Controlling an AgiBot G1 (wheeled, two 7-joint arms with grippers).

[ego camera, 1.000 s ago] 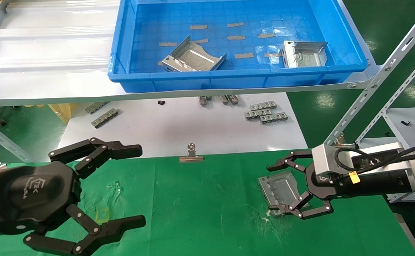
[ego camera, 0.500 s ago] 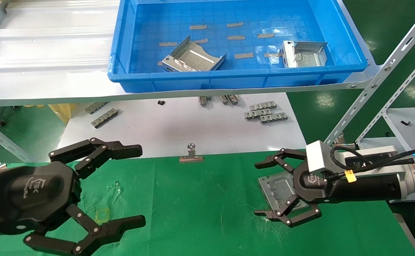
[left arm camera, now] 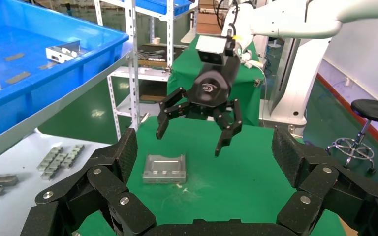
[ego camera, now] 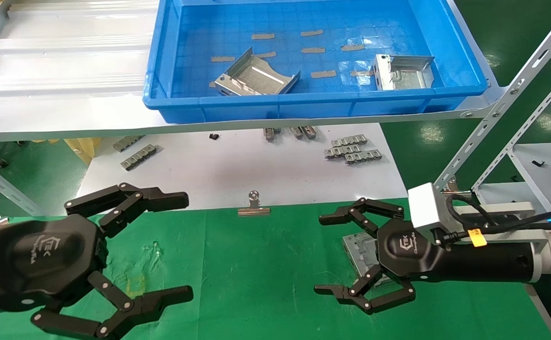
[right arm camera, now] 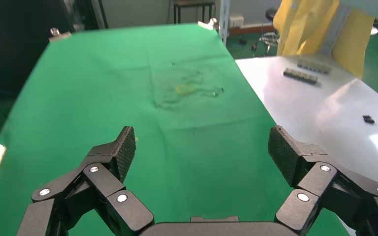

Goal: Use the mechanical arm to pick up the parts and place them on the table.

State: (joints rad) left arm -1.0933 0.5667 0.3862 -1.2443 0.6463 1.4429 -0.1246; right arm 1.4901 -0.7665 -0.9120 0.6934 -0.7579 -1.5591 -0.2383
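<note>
One silvery sheet-metal part (ego camera: 361,250) lies on the green table (ego camera: 266,264) at the right; it also shows in the left wrist view (left arm camera: 164,168). My right gripper (ego camera: 322,254) is open and empty, raised above the part, partly hiding it. In the right wrist view its fingertips (right arm camera: 126,147) frame bare green cloth (right arm camera: 192,123). Two more parts (ego camera: 255,75) (ego camera: 404,72) lie in the blue tray (ego camera: 304,106) on the shelf. My left gripper (ego camera: 185,248) is open and empty above the table's left front.
A silver binder clip (ego camera: 254,205) sits at the table's far edge. Small grey chain-like strips (ego camera: 352,152) lie on the white board (ego camera: 237,170). A slanted metal rack post (ego camera: 502,106) stands at the right. A yellow mark (ego camera: 136,283) is on the cloth.
My right gripper has let go of the part, lifted off it and moved left with its fingers spread wide. The part stays on the cloth. The left arm has not moved.
</note>
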